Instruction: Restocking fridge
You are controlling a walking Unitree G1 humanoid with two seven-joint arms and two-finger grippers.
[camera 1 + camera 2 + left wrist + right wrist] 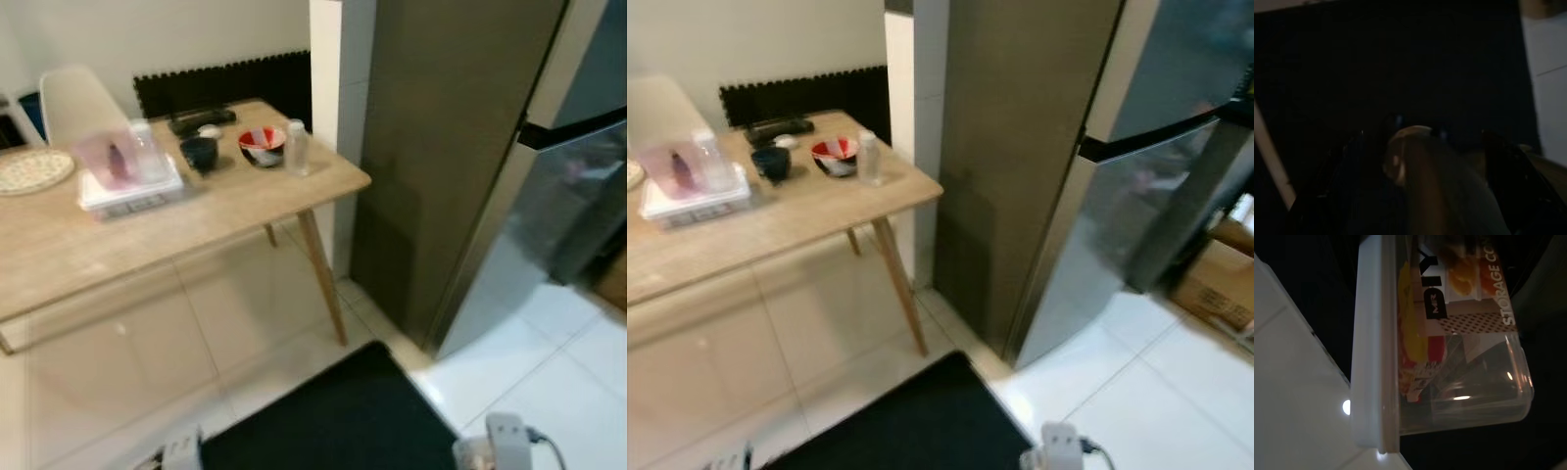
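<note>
The tall grey fridge stands to the right of the table with both doors shut and a black band between them. In the right wrist view a clear storage container with a white lid and a printed label hangs over the white tiles, my right gripper shut on it. My right arm shows low at the frame's bottom edge, my left arm low on the left. The left wrist view is very dark, with a rounded brownish shape between dark forms.
A wooden table on the left carries a clear box, a dark bowl, a red-and-white bowl and a clear bottle. A black mat lies underfoot. A cardboard box sits right of the fridge.
</note>
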